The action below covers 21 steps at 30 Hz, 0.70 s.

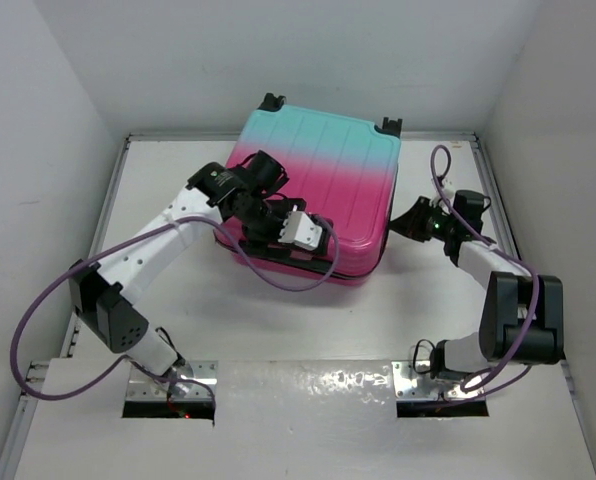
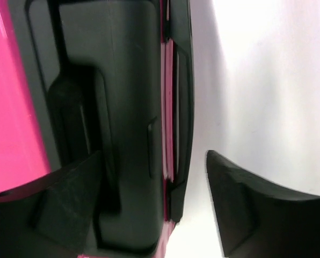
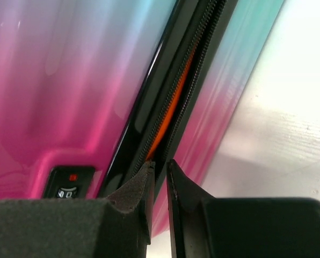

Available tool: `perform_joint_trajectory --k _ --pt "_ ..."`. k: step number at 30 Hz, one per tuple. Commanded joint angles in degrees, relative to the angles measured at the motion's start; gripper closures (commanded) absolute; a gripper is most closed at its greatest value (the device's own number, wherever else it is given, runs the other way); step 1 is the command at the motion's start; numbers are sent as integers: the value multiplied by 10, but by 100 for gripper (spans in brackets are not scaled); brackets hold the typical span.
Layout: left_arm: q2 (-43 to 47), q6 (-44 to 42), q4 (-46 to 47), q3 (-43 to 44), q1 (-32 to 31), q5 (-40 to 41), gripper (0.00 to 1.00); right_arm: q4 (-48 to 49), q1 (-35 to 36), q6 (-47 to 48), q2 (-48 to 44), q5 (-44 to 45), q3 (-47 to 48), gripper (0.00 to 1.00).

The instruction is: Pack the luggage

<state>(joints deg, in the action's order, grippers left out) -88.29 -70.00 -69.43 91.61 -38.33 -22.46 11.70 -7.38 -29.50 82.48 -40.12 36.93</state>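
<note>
A white table (image 1: 308, 320) is boxed in by plain white walls (image 1: 38, 150) on three sides. Its glossy near edge has two dark rectangular cutouts (image 1: 168, 408).

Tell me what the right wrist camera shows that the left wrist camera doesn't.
Only the right wrist view: on the pink-to-turquoise hard-shell suitcase, a black zipper track with something orange in its gap, a small black lock panel with a red dot, and the shell's turquoise part. Only the left wrist view: a black moulded handle recess. Both: the suitcase's pink shell and the white table.
</note>
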Motion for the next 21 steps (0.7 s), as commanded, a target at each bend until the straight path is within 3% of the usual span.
perform_joint_trajectory --k 1,3,6,8,13,14,18,21 --pt "-36 19 -9 22 -5 -23 30 10 3 18 -24 -19 -6 85" --pt "-29 15 -22 2 -15 -23 32 8 3 19 -28 -19 -7 86" --pt "-8 43 32 -60 -31 14 32 22 3 9 -29 -23 -10 86" --pt "-12 59 53 -78 -39 36 42 30 4 1 -33 -22 -13 86" --pt "-19 79 84 -92 -54 61 75 74 6 -34 -29 -26 -26 86" --pt "-16 84 97 -97 -55 66 99 81 9 -36 -28 -29 -26 86" --pt "4 100 141 -85 -43 90 100 40 10 -11 -34 -29 -17 91" --pt "21 136 186 -8 1 26 100 6 10 8 -38 -46 -9 100"
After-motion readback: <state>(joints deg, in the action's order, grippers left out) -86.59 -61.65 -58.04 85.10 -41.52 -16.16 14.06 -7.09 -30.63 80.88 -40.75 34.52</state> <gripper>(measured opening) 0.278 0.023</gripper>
